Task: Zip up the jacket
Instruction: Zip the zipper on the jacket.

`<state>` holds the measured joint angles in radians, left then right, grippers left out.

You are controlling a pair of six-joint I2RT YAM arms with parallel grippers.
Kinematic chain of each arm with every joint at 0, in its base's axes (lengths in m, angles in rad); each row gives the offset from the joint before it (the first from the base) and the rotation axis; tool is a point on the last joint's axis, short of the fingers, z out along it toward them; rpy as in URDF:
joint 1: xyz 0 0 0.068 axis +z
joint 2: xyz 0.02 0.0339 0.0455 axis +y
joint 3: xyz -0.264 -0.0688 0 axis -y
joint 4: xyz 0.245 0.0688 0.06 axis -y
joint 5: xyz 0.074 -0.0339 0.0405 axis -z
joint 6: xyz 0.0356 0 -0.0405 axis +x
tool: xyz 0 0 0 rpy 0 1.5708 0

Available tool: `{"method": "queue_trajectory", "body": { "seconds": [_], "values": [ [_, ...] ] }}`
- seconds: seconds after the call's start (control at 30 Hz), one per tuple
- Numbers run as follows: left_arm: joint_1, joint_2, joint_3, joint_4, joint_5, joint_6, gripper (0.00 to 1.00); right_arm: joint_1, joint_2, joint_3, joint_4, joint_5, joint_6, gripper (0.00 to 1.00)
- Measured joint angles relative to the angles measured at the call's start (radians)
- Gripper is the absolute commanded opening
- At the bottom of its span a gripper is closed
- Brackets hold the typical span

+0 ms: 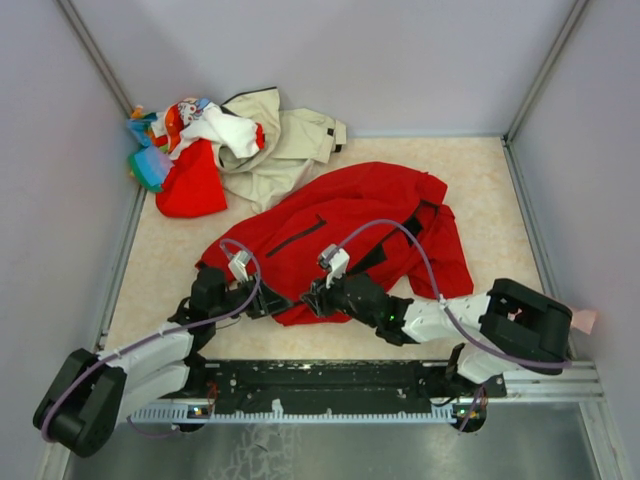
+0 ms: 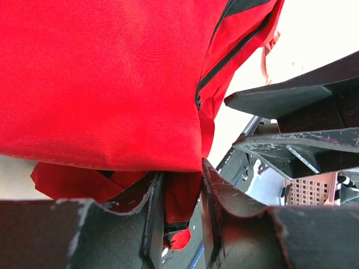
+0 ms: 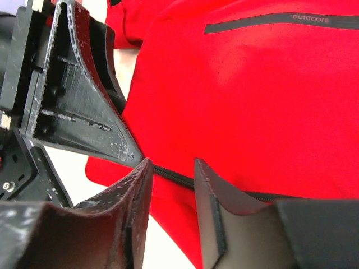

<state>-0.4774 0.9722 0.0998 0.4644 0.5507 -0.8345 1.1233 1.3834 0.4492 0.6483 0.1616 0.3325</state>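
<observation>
On the beige tabletop (image 1: 470, 180) within grey walls (image 1: 330, 50), the left pincer (image 2: 182, 185) clamps the jacket (image 1: 350, 215), apparently its hem; whether the right pincer (image 3: 173, 165) grips cannot be told.

Beige jacket (image 1: 290, 145) beside a red garment (image 1: 190, 190) (colourful clothes (image 1: 180, 118) heaped atop), far-left corner.

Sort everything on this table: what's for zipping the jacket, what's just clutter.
For the job: red jacket, its black front zipper, left claw, right claw.
Lying about: beige jacket, small red garment, colourful clothes pile.
</observation>
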Motion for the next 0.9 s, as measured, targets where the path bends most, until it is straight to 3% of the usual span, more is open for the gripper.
{"method": "queue_trajectory", "body": {
  "seconds": [0.47, 0.77, 0.9],
  "values": [
    [0.0, -0.002, -0.007, 0.0, -0.014, 0.0, 0.24, 0.04, 0.077, -0.011, -0.036, -0.007, 0.028, 0.13],
    [-0.001, -0.005, -0.013, 0.0, -0.025, -0.003, 0.15, 0.057, 0.101, -0.021, -0.074, -0.003, 0.046, 0.23],
    [0.0, -0.016, -0.015, 0.0, -0.027, -0.003, 0.14, 0.058, 0.022, -0.021, -0.14, -0.002, 0.042, 0.29]
  ]
}}
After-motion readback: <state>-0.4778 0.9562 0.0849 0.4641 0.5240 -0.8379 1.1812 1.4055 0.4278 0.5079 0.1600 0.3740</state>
